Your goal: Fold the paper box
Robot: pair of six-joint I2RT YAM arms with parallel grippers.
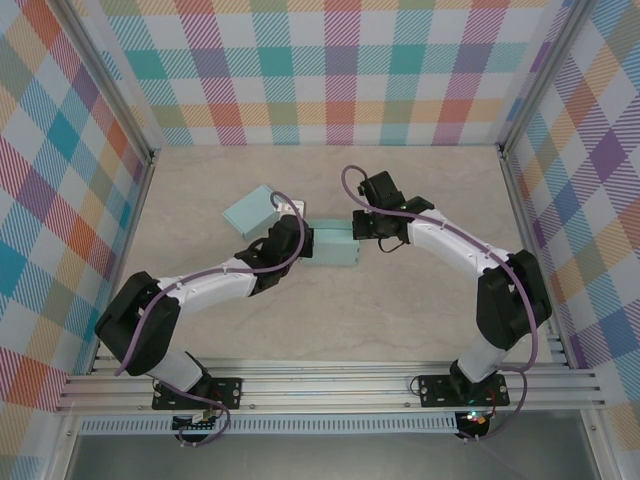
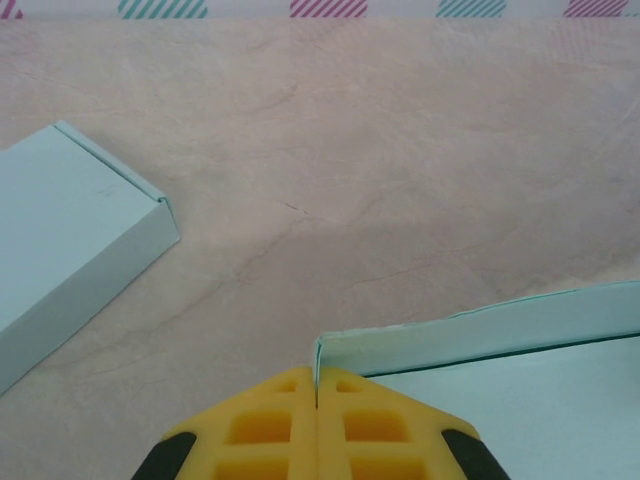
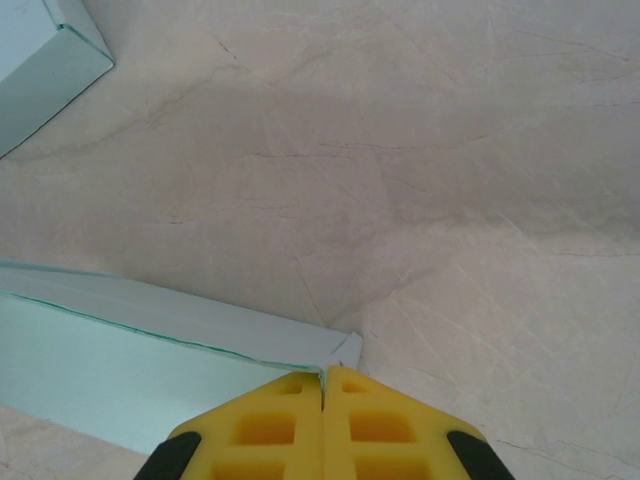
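**Paper box pinched at both ends, mid-table**

Top view: the paper box [image 1: 335,247] is seen lying near the middle of the table [image 1: 420,320], well apart from every edge. It is flanked by the left gripper [image 1: 303,240] and the right gripper [image 1: 362,230]. A second closed box [image 1: 252,210] is set just beside it, toward the far left corner.

Left wrist: the left gripper's yellow fingers [image 2: 270,425] are pressed together on the corner of the paper box's thin upright wall.

Right wrist: the right gripper is clamped likewise on the opposite corner.
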